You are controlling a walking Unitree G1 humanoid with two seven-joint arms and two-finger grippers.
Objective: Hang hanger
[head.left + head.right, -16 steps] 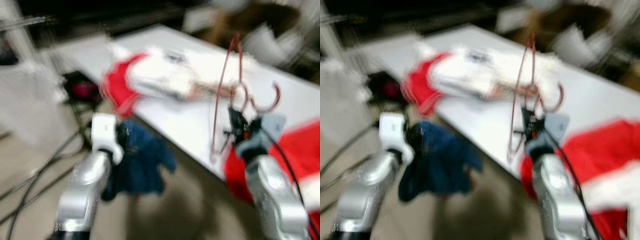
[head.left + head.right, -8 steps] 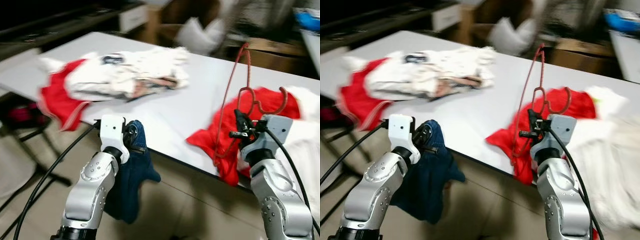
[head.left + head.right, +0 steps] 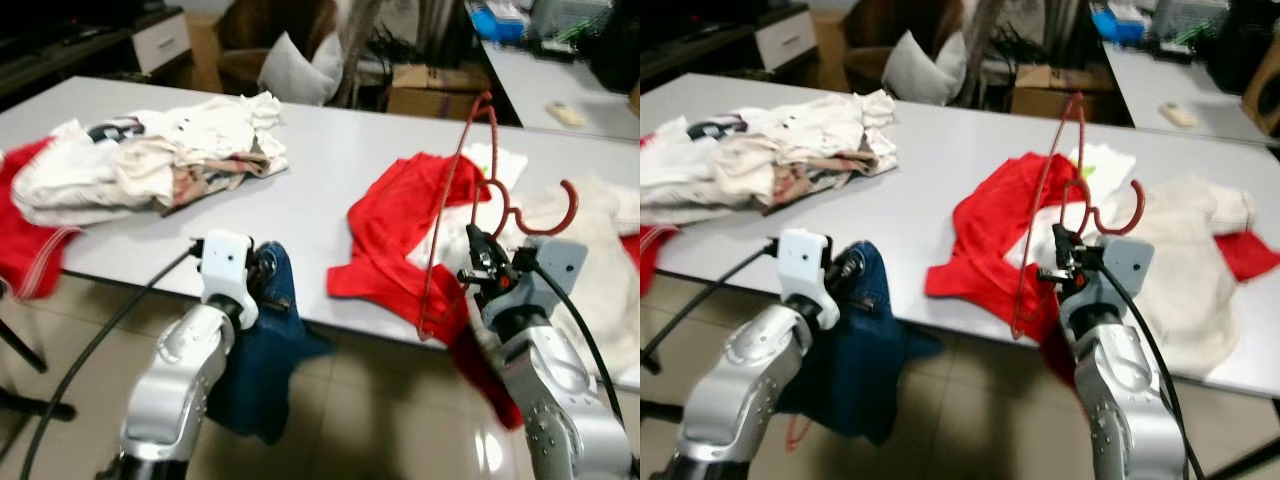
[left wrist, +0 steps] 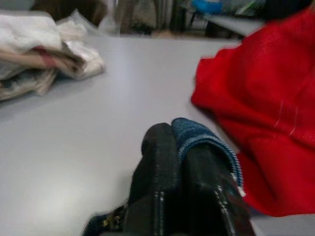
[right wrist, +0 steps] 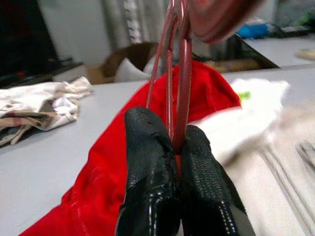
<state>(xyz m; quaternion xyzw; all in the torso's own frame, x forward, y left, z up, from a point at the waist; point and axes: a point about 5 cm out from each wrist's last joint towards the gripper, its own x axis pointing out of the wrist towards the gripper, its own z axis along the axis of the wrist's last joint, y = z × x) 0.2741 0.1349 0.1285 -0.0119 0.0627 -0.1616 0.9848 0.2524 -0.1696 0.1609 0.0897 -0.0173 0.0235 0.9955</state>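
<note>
A long grey table runs across the room, with a tiled floor before it and cardboard boxes and a pale cushion behind its far edge. Toward the table's left end lies a heap of white and cream clothes, with a red cloth at the near edge beside it. The left gripper, at the near edge, has its fingers pressed together on a blue denim garment that hangs below the table edge toward the floor; the left wrist view shows the denim hem caught between the black fingers, which the head views hide behind the wrist. Right of the middle a red garment spreads to the near edge, partly over white clothes. The right gripper pinches the red wire hanger, held upright above the red garment, hook to the right. The right wrist view shows the wires squeezed between the pads.
</note>
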